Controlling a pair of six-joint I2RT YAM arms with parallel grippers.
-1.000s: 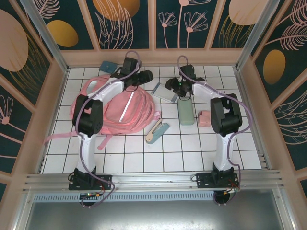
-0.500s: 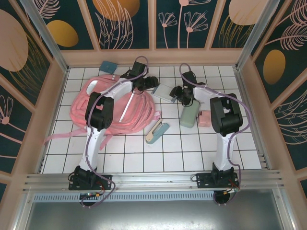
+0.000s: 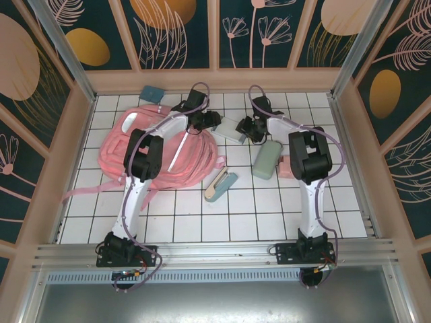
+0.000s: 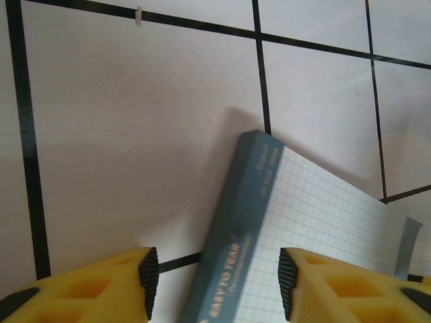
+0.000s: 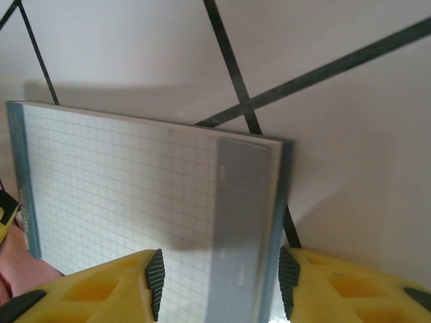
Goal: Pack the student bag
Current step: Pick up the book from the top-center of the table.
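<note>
Pink soft fabric student bag point(image 3: 194, 161) lay slumped left of centre; we judged it floppy and light, best grabbed at a strap. Left gripper point(image 4: 214, 279) and right gripper point(image 5: 219, 279) stood spread astride a teal-spined grid-paper notepad point(image 4: 316, 229).

The left gripper point(image 3: 214, 121) has left its place above the far side of the backpack point(image 3: 135, 145) and swung right to the notepad point(image 3: 232, 129) near the far edge of the table point(image 3: 256, 215), its elbow following to the right over the bag. The right gripper point(image 3: 248, 126) has turned away from the far end of the green case point(image 3: 267, 160) to face the pad's right side. The case, which lay straight, now slants with its far end leaning right
</note>
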